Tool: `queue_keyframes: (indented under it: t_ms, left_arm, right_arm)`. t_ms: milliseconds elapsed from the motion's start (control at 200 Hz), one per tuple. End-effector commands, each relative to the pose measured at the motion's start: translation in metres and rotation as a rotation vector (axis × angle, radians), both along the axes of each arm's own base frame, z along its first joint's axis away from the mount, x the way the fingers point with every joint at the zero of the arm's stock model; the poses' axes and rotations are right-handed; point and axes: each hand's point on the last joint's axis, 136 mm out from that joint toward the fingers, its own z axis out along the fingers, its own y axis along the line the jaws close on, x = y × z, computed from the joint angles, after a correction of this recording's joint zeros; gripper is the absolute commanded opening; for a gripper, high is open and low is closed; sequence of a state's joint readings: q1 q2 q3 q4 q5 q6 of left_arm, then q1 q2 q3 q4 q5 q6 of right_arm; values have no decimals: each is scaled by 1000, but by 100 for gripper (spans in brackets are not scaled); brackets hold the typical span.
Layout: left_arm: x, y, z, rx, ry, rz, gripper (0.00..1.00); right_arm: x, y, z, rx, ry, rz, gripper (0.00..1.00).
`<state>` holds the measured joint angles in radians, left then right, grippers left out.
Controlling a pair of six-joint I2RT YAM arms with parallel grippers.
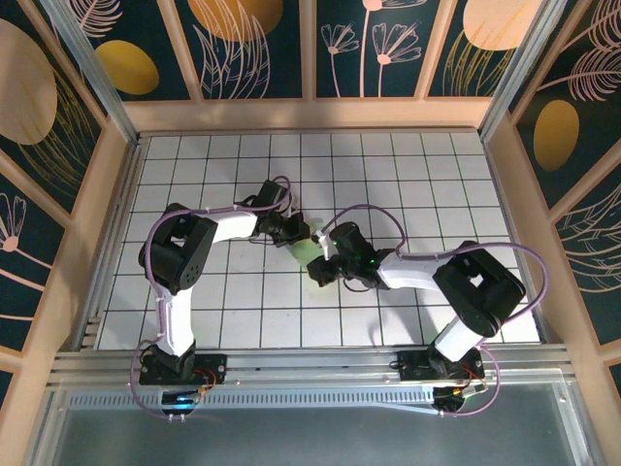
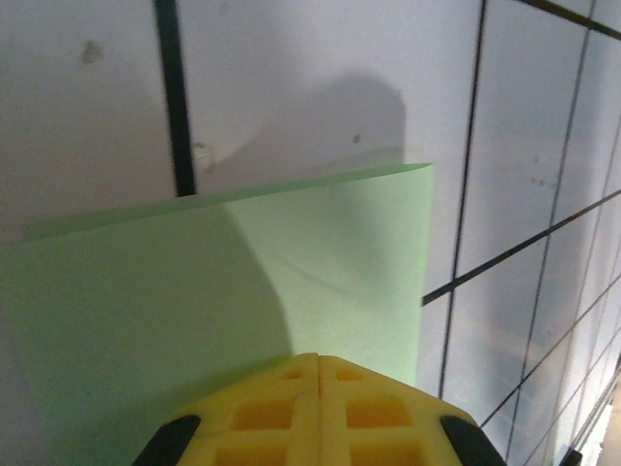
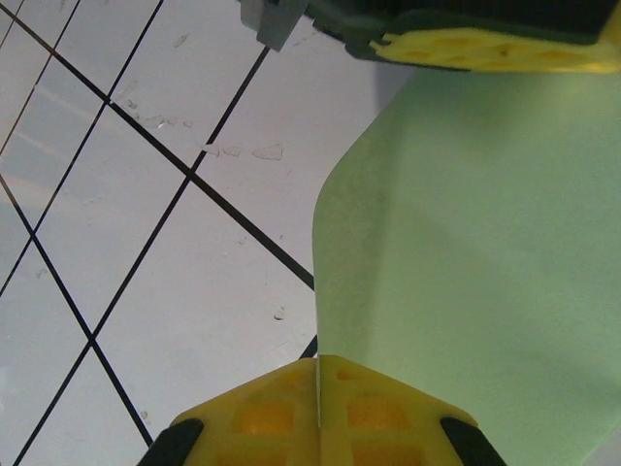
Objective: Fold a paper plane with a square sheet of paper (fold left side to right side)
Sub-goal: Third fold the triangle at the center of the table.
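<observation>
Nearest, two arm bases sit at the front edge of the table, and both arms bend inward to meet at mid-table. One square sheet of paper, pale green, is held between the two grippers, bowed and partly raised off the tiles. The right gripper has its yellow fingers pressed together on the sheet's near edge, and the paper runs into the seam between them. Just beyond, the left gripper is likewise closed on the opposite edge, with the paper fanning out ahead of its tips. Bare white tiles lie to the left, right and far side of the pair. Several rows reach the wooden back wall.
</observation>
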<state>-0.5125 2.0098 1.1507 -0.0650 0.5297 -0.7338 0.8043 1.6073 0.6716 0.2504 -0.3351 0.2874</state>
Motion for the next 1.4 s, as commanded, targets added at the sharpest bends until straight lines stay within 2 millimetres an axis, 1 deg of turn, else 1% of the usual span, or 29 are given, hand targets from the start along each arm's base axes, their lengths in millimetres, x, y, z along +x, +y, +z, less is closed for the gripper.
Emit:
queue_keyframes:
  t_ms: [0, 360, 666, 1016, 1256, 1396]
  left_arm:
    - [-12, 14, -24, 76, 42, 2, 2]
    - [-16, 21, -39, 117, 60, 9, 0]
    - [-16, 22, -40, 121, 61, 12, 0]
    - [-18, 22, -42, 124, 64, 13, 0]
    - [-17, 23, -42, 123, 65, 14, 0]
    - [-18, 23, -43, 124, 67, 14, 0]
  right_arm:
    - [1, -6, -8, -1, 39, -30, 0]
    - [19, -25, -19, -70, 70, -126, 0]
    - [33, -35, -22, -100, 63, -182, 0]
    - [46, -36, -19, -106, 41, -195, 0]
    - [46, -33, -21, -105, 47, -185, 0]
    - [43, -33, -26, -105, 60, -177, 0]
